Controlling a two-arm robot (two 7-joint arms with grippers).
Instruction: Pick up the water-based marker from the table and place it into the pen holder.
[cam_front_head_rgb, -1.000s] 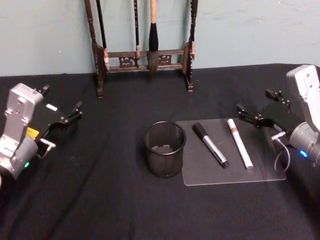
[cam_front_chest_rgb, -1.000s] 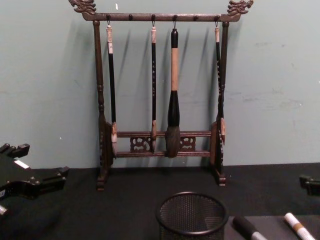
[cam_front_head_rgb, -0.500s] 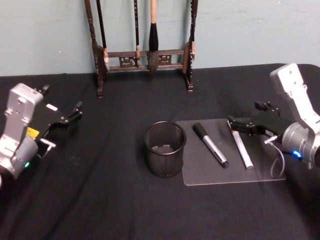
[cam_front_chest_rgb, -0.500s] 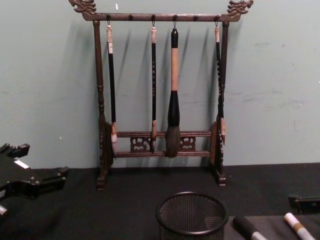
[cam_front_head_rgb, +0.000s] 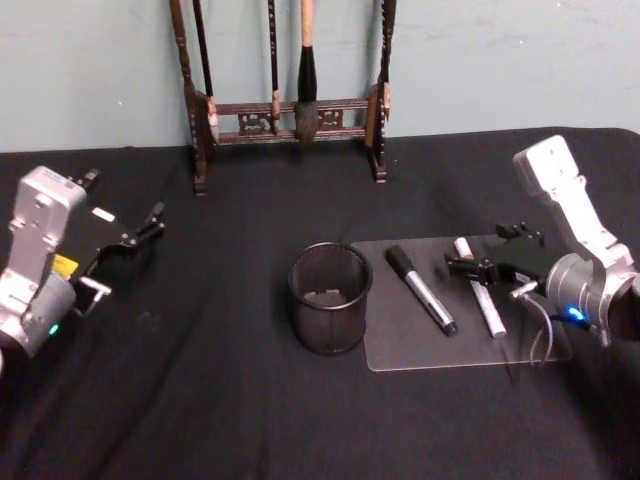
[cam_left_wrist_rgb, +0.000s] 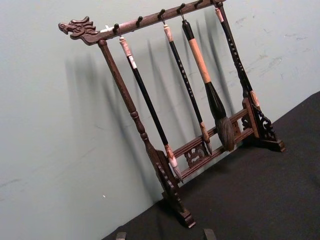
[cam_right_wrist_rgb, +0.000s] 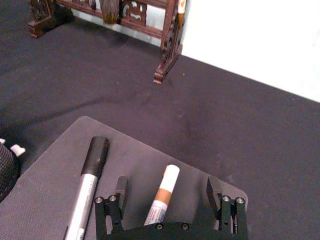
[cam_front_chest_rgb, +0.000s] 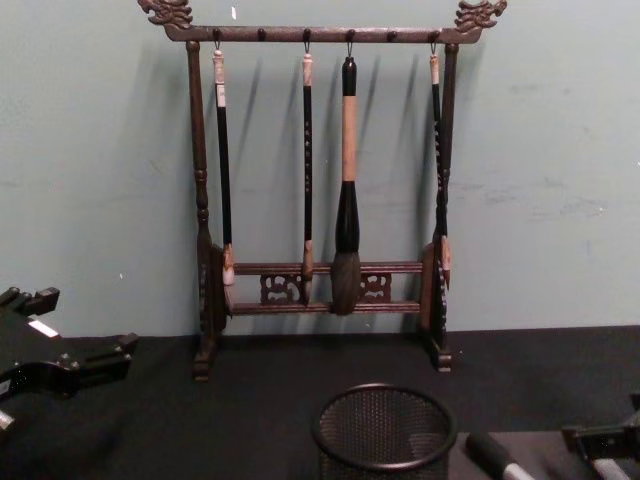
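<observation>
With the fingers (cam_right_wrist_rgb: 120, 189) of our right gripper (cam_right_wrist_rgb: 167, 184) apart astride the white marker (cam_right_wrist_rgb: 161, 197), we should sink squarely and close mid-barrel, clear of the black-capped marker (cam_right_wrist_rgb: 87, 185); left gripper (cam_front_head_rgb: 128, 250) parked, likewise spread.

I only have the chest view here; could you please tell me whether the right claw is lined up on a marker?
Observer: Yes. The right claw is open, and the white marker lies between its fingers, not yet gripped.
Operator: Thank you. Is another marker close by?
Observer: A black-capped marker lies on the same grey mat, between the white one and the pen holder, touching neither.
Operator: Which way does the white marker point?
Observer: Its orange band sits near the far end, which points away from the robot towards the brush rack.
</observation>
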